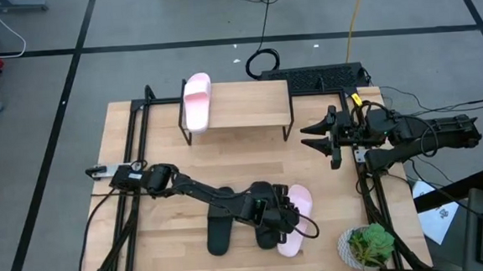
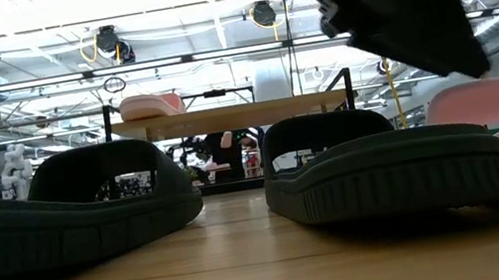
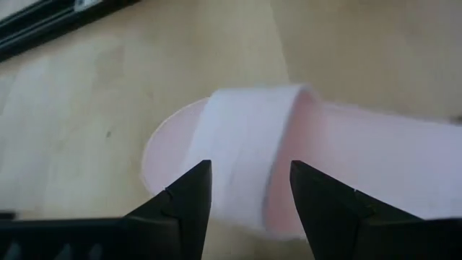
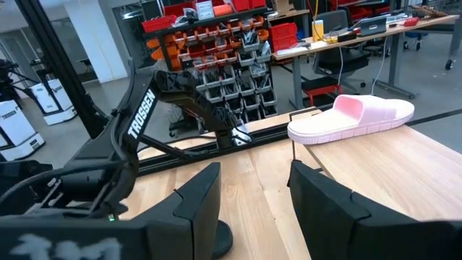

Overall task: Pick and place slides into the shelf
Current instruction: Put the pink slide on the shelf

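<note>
The wooden table [image 1: 176,165] carries everything, and the shelf [image 1: 248,106] stands at its far edge, a light board on thin black legs. One pink slide [image 1: 197,101] lies on the left end of that board, hanging slightly past the far edge; the right wrist view shows it [image 4: 354,118] sitting flat on the board.

The left arm [image 1: 186,188] stretches low across the near half of the table to the three slides on the tabletop. Two black slides lie side by side there, one [image 1: 220,229] farther left and one [image 1: 265,211] largely under the arm. The second pink slide [image 1: 296,220] lies just right of them, touching or nearly touching the black one. The left gripper [image 3: 249,198] hangs just over this pink slide's strap [image 3: 245,141], its fingers parted with the strap showing between them, not yet closed on it.

The right arm waits at the table's right edge, its gripper [image 1: 319,137] spread open, well clear of the shelf.

A small potted plant [image 1: 367,245] sits at the near right corner
</note>
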You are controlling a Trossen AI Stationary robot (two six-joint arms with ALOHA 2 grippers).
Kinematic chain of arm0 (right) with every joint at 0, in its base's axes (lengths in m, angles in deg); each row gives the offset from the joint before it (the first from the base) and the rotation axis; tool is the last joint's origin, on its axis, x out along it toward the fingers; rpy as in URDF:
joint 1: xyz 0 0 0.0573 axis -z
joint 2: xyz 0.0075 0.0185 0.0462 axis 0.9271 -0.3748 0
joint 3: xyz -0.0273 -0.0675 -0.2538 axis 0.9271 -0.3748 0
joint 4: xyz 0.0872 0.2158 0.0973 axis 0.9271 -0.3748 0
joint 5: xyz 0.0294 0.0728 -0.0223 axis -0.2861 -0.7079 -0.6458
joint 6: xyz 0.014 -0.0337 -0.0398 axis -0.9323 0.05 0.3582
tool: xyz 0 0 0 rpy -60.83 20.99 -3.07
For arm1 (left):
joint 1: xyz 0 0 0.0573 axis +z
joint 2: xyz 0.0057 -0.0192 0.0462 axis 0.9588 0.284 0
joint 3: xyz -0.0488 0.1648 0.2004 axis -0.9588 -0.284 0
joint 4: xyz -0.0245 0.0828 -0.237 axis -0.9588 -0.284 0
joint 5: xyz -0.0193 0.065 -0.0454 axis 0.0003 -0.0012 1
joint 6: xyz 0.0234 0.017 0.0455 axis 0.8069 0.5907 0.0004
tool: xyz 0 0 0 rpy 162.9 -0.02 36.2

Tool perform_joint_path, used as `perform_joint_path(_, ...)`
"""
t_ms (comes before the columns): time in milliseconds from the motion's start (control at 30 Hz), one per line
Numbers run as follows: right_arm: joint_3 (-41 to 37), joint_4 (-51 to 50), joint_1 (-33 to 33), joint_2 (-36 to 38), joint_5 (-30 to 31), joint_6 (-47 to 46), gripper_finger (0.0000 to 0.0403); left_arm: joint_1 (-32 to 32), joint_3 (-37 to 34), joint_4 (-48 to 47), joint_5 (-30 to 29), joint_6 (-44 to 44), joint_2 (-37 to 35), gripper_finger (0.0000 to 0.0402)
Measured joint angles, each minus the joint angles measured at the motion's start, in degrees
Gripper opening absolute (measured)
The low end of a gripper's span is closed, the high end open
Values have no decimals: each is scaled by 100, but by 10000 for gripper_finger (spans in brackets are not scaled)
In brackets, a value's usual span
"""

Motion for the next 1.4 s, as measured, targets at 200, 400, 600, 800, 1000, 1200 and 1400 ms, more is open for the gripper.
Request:
perform_joint_path(200, 0, 13, 0, 0, 0, 0, 155, -55, -2, -90, -175, -90, 144, 186)
perform_joint_path(400, 0, 39, 0, 0, 0, 2, 155, 31, -2, -109, -554, -160, 139, 186)
perform_joint_path(600, 0, 41, 0, 2, 0, 2, 155, 98, -2, -64, -464, -148, 207, 186)
perform_joint_path(800, 0, 41, 0, 0, 0, 20, 155, 60, -2, -23, -573, -130, 285, 186)
perform_joint_path(1000, 0, 41, 0, 0, 0, 25, 155, 51, -2, -3, -858, -71, 286, 151)
perform_joint_path(1200, 0, 41, 0, 0, 0, 44, 155, 72, -2, 155, -739, 89, 286, 47)
perform_joint_path(1400, 0, 41, 0, 0, 2, 44, 155, 64, 4, 181, -822, 13, 268, 8)
